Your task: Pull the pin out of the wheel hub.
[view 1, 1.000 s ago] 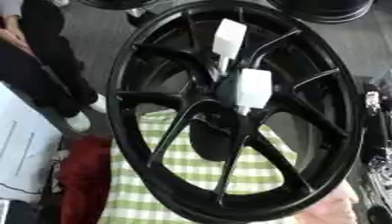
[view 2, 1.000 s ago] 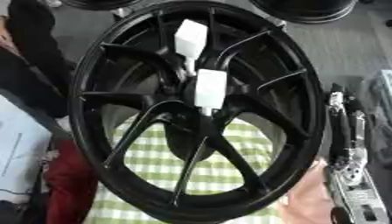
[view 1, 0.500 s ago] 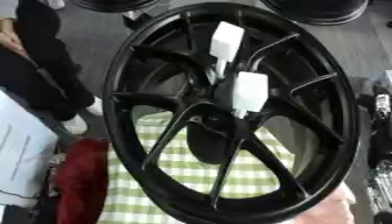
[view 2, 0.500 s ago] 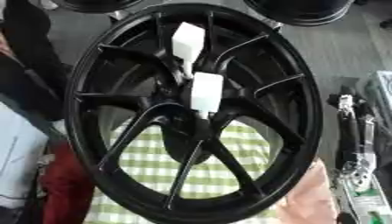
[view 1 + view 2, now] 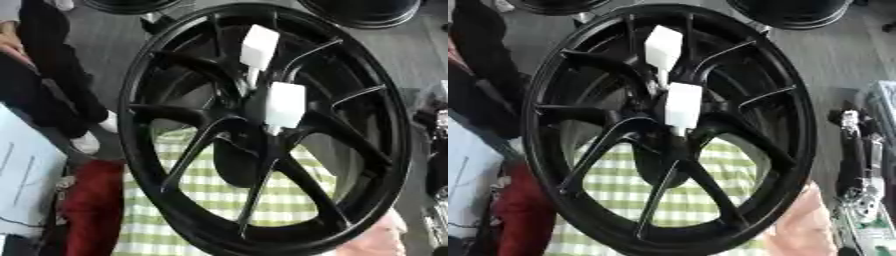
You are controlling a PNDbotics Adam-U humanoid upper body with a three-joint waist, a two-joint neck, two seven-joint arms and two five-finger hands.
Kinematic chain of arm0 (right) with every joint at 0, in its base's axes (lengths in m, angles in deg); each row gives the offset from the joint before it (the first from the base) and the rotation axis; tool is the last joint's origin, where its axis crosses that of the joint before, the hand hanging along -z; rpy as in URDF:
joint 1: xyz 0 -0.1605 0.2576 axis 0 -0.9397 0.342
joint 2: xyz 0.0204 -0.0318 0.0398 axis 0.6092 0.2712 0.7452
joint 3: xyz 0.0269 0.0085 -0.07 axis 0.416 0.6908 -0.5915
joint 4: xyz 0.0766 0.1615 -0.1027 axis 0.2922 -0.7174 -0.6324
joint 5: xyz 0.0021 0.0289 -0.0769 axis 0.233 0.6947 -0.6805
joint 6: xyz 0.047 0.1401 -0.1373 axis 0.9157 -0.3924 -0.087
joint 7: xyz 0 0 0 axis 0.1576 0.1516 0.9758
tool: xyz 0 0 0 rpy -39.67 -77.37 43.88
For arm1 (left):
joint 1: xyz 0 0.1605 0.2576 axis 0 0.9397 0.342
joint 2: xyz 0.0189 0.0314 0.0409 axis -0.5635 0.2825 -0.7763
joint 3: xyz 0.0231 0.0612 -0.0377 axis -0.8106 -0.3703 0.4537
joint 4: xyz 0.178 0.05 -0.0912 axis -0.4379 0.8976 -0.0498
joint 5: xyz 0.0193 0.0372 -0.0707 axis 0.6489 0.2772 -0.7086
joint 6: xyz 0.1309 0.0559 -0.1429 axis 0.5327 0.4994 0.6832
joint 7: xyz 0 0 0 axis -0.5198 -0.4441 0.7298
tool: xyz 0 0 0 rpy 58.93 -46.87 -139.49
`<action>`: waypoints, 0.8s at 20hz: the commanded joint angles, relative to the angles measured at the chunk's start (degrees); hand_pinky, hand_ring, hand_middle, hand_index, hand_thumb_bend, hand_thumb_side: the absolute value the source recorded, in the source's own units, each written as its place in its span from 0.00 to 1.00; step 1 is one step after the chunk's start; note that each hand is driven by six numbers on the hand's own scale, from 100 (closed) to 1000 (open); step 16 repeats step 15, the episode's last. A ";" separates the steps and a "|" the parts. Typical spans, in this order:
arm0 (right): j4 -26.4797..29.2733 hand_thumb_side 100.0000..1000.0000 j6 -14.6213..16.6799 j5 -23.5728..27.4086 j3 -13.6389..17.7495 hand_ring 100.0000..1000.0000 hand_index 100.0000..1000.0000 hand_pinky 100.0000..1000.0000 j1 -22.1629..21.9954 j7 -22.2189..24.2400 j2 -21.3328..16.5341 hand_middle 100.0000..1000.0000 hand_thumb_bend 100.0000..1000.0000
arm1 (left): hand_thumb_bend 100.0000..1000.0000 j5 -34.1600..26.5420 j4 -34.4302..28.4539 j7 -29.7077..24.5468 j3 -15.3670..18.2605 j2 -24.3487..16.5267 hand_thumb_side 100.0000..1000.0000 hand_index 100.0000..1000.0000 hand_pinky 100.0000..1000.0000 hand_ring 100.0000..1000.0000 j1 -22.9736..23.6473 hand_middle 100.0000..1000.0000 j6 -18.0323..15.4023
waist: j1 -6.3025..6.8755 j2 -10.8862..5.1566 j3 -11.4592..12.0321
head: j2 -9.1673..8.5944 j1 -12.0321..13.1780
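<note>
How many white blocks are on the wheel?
2: one block on an upper spoke, the other block at the hub of the wheel. None seems hidden.

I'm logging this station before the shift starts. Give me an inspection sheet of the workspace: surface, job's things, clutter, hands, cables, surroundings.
Surface: green-and-white checked cloth, visible through the spokes.
Job's things: large black multi-spoke alloy wheel standing tilted on the cloth; two white rectangular blocks, upper and lower, at its hub. Pin itself cannot be made out.
Clutter: dark red fabric at the wheel's left; white sheet further left.
Hands: right gripper at the right, beside the wheel; nothing seen of the left hand.
Cables: a thin dark one on the white sheet.
Surroundings: grey floor; more black wheels at the far edge.
</note>
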 commanded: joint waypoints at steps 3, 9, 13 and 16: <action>1.66 0.65 0.20 0.51 0.13 0.75 0.78 1.00 0.35 0.31 -0.96 0.60 0.00 | 0.11 -5.10 -2.35 5.16 -1.91 4.41 0.89 0.72 0.46 0.58 -1.24 0.59 -4.38 | 0.05 -1.03 -0.29 | -0.83 0.47; 1.91 0.64 0.24 0.75 0.07 0.75 0.78 1.00 0.76 0.53 -0.81 0.60 0.00 | 0.12 -10.76 -3.21 10.83 -5.02 9.52 0.88 0.75 0.49 0.60 -0.67 0.61 -10.04 | -0.29 -0.75 -0.68 | -1.12 0.86; 2.05 0.64 0.26 0.86 0.00 0.75 0.78 1.00 0.94 0.70 -0.85 0.60 0.00 | 0.12 -14.62 -3.24 14.69 -7.03 10.72 0.88 0.76 0.48 0.60 0.23 0.62 -13.90 | -0.39 -0.60 -0.86 | -1.32 0.93; 2.06 0.64 0.24 0.91 -0.01 0.75 0.78 1.00 1.05 0.74 -0.84 0.60 0.00 | 0.11 -16.60 -2.66 16.67 -7.80 11.18 0.88 0.76 0.47 0.59 0.80 0.61 -15.88 | -0.41 -0.53 -0.90 | -1.39 0.94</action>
